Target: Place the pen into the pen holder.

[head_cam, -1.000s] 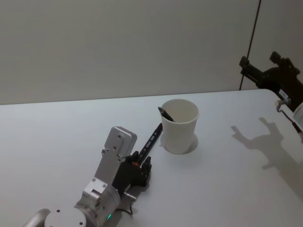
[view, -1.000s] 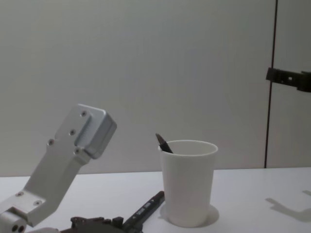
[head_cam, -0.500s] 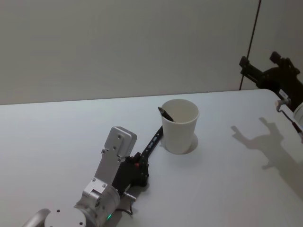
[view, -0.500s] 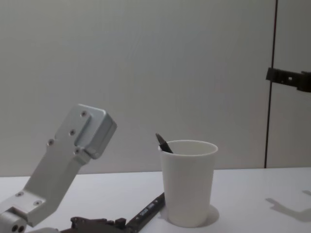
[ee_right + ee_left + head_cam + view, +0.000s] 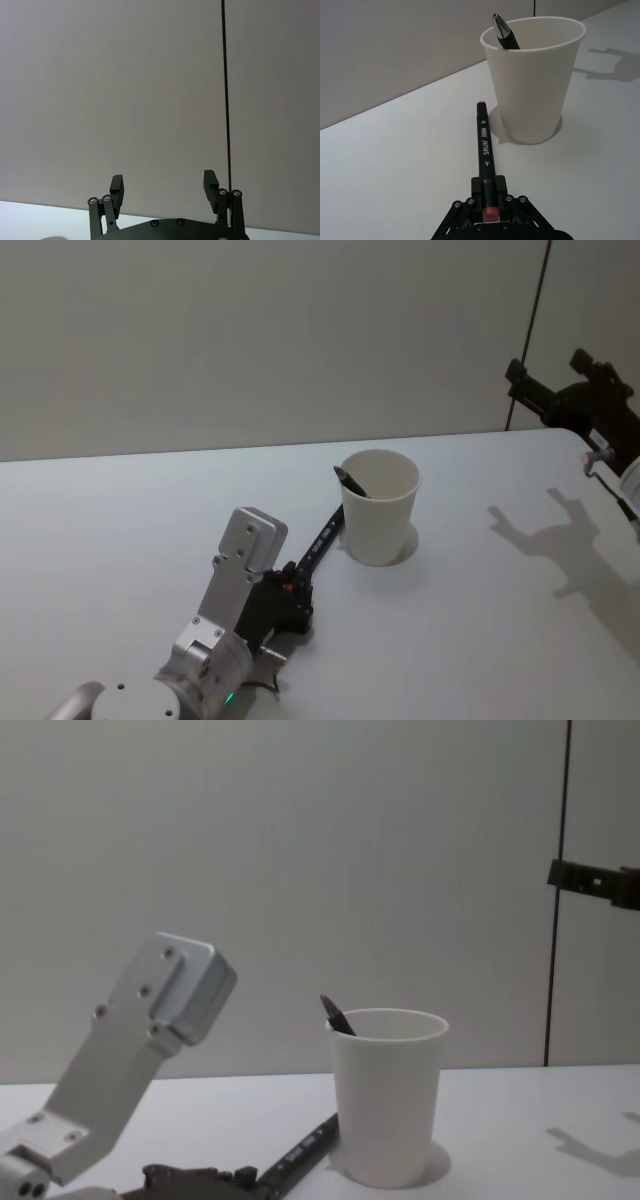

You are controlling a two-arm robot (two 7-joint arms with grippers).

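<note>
The left gripper [image 5: 489,194] grips a slim black marker pen [image 5: 484,142], tip just beside the plain white paper cup [image 5: 532,85] holding another dark pen [image 5: 506,36]. The right gripper [image 5: 164,184] hangs raised, jaws apart

On the desk [image 5: 480,620] stands the pen holder [image 5: 380,510], a second pen [image 5: 352,481] inside. The pen [image 5: 484,145] in my left end effector [image 5: 489,194] lies front-left of it, tip nearest.

The silver, boxy left arm [image 5: 240,565] has screws [image 5: 143,990], seemingly 1 green light [image 5: 230,699], and a black left gripper [image 5: 489,183].
</note>
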